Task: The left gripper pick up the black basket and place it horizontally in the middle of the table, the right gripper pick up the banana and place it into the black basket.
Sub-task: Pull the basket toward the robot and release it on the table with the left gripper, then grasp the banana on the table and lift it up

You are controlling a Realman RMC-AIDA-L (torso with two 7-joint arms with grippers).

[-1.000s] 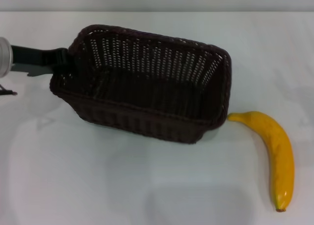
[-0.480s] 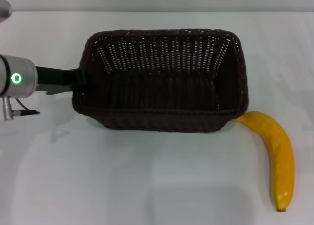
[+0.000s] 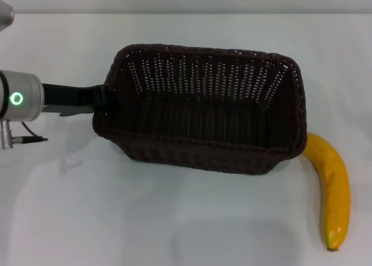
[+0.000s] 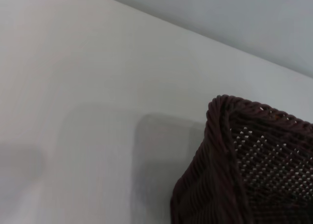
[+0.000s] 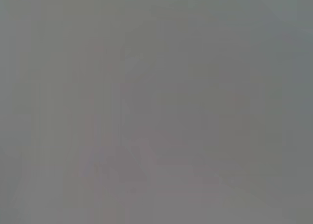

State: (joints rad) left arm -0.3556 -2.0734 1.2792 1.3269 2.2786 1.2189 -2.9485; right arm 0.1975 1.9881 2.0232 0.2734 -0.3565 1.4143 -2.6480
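The black basket (image 3: 203, 115) is a dark woven wicker box in the middle of the white table (image 3: 174, 219), long side across the head view, its right end slightly nearer me. My left gripper (image 3: 100, 97) is shut on the basket's left short rim, on a silver arm with a green ring light (image 3: 17, 98). The basket's corner also shows in the left wrist view (image 4: 234, 160). The yellow banana (image 3: 332, 184) lies on the table at the basket's near right corner, its upper end hidden behind the basket. My right gripper is out of view.
A thin black cable (image 3: 29, 139) hangs below the left arm's wrist. The table's far edge (image 3: 186, 13) meets a grey wall. The right wrist view shows only plain grey.
The left gripper has carried the basket to the right and turned it, so its right end now covers the banana's upper tip. The banana has not moved.
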